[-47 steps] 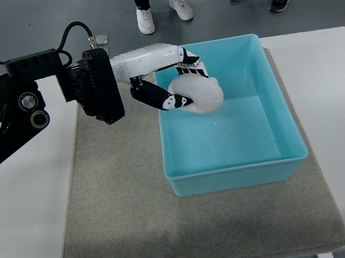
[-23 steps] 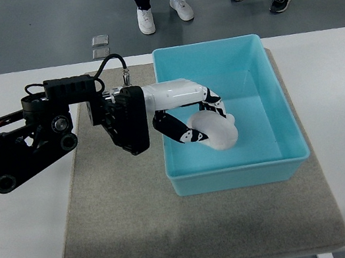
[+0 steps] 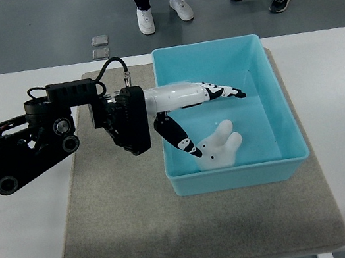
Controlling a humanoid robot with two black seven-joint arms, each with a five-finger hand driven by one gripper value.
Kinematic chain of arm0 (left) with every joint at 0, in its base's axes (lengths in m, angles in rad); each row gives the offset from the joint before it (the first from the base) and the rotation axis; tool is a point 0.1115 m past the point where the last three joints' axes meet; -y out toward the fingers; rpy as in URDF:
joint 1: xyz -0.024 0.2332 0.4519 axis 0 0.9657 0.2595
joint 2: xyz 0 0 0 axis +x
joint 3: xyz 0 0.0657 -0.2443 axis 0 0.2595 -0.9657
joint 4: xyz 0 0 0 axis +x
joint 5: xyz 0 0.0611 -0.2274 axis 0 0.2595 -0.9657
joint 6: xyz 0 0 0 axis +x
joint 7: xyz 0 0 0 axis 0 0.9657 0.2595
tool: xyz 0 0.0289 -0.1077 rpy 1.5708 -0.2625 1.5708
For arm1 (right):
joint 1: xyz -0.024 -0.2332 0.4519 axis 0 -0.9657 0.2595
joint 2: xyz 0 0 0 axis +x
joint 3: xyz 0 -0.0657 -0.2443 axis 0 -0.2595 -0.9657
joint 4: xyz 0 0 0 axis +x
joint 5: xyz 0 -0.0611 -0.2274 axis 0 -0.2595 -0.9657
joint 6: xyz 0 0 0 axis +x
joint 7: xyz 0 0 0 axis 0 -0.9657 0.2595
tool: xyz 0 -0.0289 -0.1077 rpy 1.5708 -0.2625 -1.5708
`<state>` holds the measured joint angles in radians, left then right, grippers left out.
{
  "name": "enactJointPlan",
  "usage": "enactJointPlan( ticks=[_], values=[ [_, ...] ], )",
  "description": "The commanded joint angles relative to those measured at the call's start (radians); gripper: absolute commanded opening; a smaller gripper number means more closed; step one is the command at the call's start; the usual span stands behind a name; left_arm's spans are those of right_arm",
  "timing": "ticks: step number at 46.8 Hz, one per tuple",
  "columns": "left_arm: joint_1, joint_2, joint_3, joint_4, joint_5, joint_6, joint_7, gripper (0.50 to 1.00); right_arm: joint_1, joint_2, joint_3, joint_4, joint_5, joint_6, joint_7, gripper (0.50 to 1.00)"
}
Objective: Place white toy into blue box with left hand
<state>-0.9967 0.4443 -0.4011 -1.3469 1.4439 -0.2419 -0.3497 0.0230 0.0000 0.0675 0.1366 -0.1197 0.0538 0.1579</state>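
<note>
Released since half a second ago, the white toy [image 3: 217,148] now lies on the floor of the blue box [image 3: 284,119], near its front wall, while the left hand [image 3: 186,110] has opened, its fingers [image 3: 223,92] stretched out flat above the toy and its thumb angled down beside it. Whether the thumb tip touches the toy is hard to tell. Two people's shoes show at the top edge, their bodies cut off. No right arm shows.
</note>
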Motion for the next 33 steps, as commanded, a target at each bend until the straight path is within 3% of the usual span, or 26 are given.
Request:
enactJointPlan(
  ticks=[1,6,21,25,33],
  values=[
    [0.018,0.002,-0.027,0.021,-0.115,0.042,0.0,0.994,0.0,0.0,0.0,0.0,-0.001,0.0,0.0,0.936],
    [0.046,0.01,-0.05,0.04,-0.363,0.147,0.0,0.994,0.0,0.0,0.0,0.0,0.0,0.0,0.0,0.936],
    [0.095,0.063,-0.054,0.112,-1.157,0.325,0.0,0.994,0.0,0.0,0.0,0.0,0.0,0.001,0.0,0.936],
    [0.108,0.073,-0.056,0.13,-1.335,0.354,0.0,0.994,0.0,0.0,0.0,0.0,0.0,0.0,0.0,0.936],
    [0.142,0.09,-0.058,0.155,-1.534,0.339,0.0,0.994,0.0,0.0,0.0,0.0,0.0,0.0,0.0,0.936]
  ],
)
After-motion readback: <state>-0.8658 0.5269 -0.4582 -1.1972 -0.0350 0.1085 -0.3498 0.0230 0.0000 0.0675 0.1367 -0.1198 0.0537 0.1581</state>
